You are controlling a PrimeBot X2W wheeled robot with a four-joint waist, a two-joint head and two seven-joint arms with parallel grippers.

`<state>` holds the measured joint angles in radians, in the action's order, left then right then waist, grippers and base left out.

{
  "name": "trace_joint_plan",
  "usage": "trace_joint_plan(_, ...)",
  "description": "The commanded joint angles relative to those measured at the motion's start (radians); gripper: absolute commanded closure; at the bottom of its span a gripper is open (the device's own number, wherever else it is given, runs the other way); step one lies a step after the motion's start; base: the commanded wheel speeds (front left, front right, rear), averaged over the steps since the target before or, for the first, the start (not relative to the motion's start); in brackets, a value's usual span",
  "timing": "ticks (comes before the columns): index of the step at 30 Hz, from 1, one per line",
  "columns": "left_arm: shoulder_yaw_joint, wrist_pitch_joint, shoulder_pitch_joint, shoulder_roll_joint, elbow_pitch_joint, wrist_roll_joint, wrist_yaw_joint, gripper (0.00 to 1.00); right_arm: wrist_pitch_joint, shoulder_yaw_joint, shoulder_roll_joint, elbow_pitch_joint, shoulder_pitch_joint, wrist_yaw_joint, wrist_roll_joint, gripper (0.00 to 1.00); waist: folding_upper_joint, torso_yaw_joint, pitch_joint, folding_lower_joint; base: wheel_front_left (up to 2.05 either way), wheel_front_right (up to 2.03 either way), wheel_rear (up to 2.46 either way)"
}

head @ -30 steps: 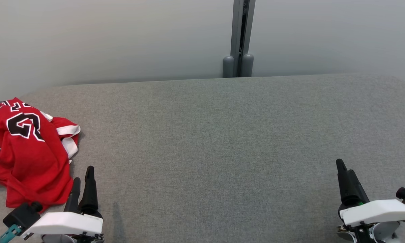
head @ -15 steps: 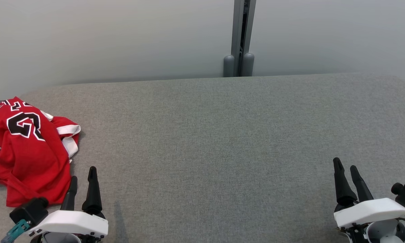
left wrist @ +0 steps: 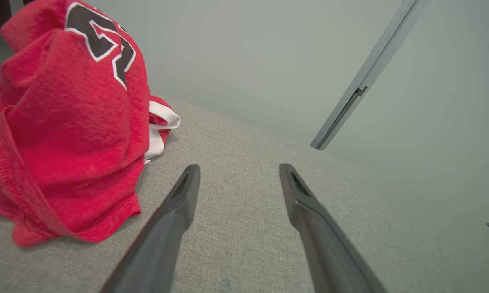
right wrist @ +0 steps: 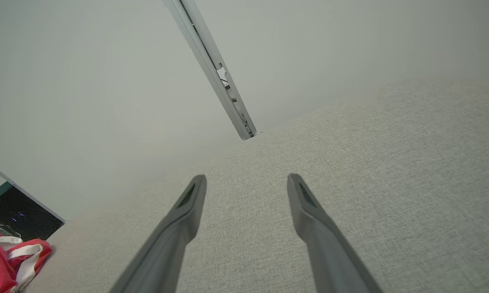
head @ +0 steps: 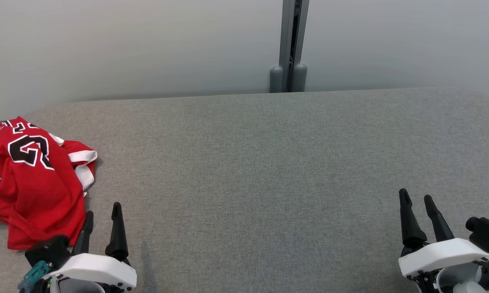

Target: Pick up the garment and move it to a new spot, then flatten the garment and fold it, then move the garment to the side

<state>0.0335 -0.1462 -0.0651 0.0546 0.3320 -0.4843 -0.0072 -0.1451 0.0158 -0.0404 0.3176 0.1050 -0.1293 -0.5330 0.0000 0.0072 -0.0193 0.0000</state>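
The garment (head: 32, 183) is a red jersey with black-and-white numerals and white trim, lying crumpled at the far left of the grey fabric surface (head: 268, 162). It bulks up at the left of the left wrist view as the garment (left wrist: 65, 134), and a corner of the garment (right wrist: 8, 260) peeks in at the lower left of the right wrist view. My left gripper (head: 103, 211) is open just right of the jersey's near edge, nothing between its fingers (left wrist: 179, 203). My right gripper (head: 415, 198) stands open at the lower right, far from the cloth.
A pale wall runs behind the surface, with a grey vertical post (head: 292, 44) at its middle. The surface's rounded back edge and corners lie at the far left and far right. A dark opening (right wrist: 20, 211) is visible beyond the left end.
Both grippers have turned about their own axis, so the two fingers of each now stand side by side. The left one has otherwise stayed in place. The garment has not moved.
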Motion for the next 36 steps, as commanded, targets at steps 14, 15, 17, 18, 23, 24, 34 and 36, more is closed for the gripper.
trace_joint_plan(14,-0.008,-0.043,-0.005,0.014,0.024,0.15,0.025,0.0,-0.046,-0.011,-0.01,0.031,0.015,-0.002,0.15,0.0,0.0,0.0,0.003,0.0,0.0,0.0,0.0)
trace_joint_plan(15,-0.008,-0.045,-0.004,0.014,0.026,0.159,0.026,0.0,-0.047,-0.012,-0.01,0.033,0.016,-0.002,0.158,0.0,0.0,0.0,0.003,0.0,0.0,0.0,0.0)
trace_joint_plan(17,-0.008,-0.051,-0.001,0.014,0.032,0.179,0.027,0.0,-0.052,-0.013,-0.01,0.036,0.017,-0.002,0.175,0.0,0.0,0.0,0.004,0.0,0.0,0.0,0.0)
trace_joint_plan(18,-0.009,-0.052,0.0,0.014,0.035,0.187,0.028,0.0,-0.055,-0.013,-0.01,0.037,0.017,-0.002,0.185,0.0,0.0,0.001,0.004,0.0,0.0,0.0,0.0)
trace_joint_plan(23,-0.01,-0.062,0.0,0.014,0.044,0.23,0.036,0.0,-0.066,-0.011,-0.011,0.047,0.016,-0.002,0.231,0.0,0.0,0.003,0.004,0.0,0.0,0.0,0.0)
trace_joint_plan(24,-0.01,-0.065,0.0,0.014,0.045,0.239,0.037,0.0,-0.067,-0.012,-0.011,0.049,0.016,-0.002,0.238,0.0,0.0,0.003,0.004,0.0,0.0,0.0,0.0)
trace_joint_plan(34,-0.009,-0.084,-0.006,0.014,0.053,0.312,0.044,0.0,-0.086,-0.009,-0.012,0.056,0.018,-0.002,0.308,0.0,0.0,0.004,0.001,0.0,0.0,0.0,0.0)
trace_joint_plan(36,-0.008,-0.088,-0.007,0.014,0.055,0.328,0.046,0.0,-0.089,-0.007,-0.012,0.058,0.018,-0.002,0.326,0.0,0.0,0.005,0.001,0.0,0.0,0.0,0.0)
